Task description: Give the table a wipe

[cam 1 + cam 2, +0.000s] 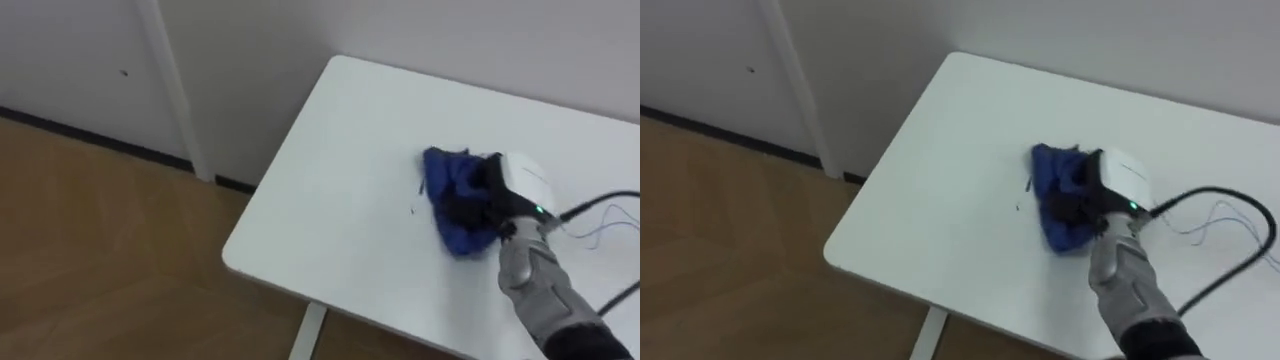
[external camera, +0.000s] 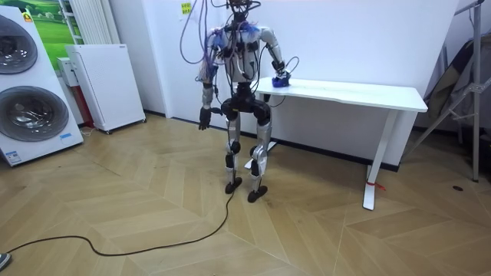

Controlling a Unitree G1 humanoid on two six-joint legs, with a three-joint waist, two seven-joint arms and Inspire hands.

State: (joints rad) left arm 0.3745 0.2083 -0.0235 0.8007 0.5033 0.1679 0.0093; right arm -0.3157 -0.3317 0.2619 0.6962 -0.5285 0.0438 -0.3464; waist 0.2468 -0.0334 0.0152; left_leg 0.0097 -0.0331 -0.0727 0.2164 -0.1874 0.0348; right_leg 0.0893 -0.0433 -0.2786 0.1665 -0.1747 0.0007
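A crumpled blue cloth (image 1: pixel 450 185) (image 1: pixel 1055 175) lies on the white table (image 1: pixel 340 200) (image 1: pixel 940 200), a little in from its left end. My right hand (image 1: pixel 510 185) (image 1: pixel 1110 185) rests on the cloth's right side, its dark fingers curled into the fabric. A small dark speck (image 1: pixel 412 208) marks the tabletop just left of the cloth. In the room view I stand at the left end of the table (image 2: pixel 353 92), right arm reaching onto the cloth (image 2: pixel 281 80). My left hand (image 2: pixel 203 119) hangs by my side, fingers relaxed.
The table's left edge and near corner (image 1: pixel 235 262) drop to the wooden floor; a white wall runs close behind it. Farther off stand washing machines (image 2: pixel 31 84) and a white cabinet (image 2: pixel 103 84), with a folded rack (image 2: pixel 460 84) at the room view's right.
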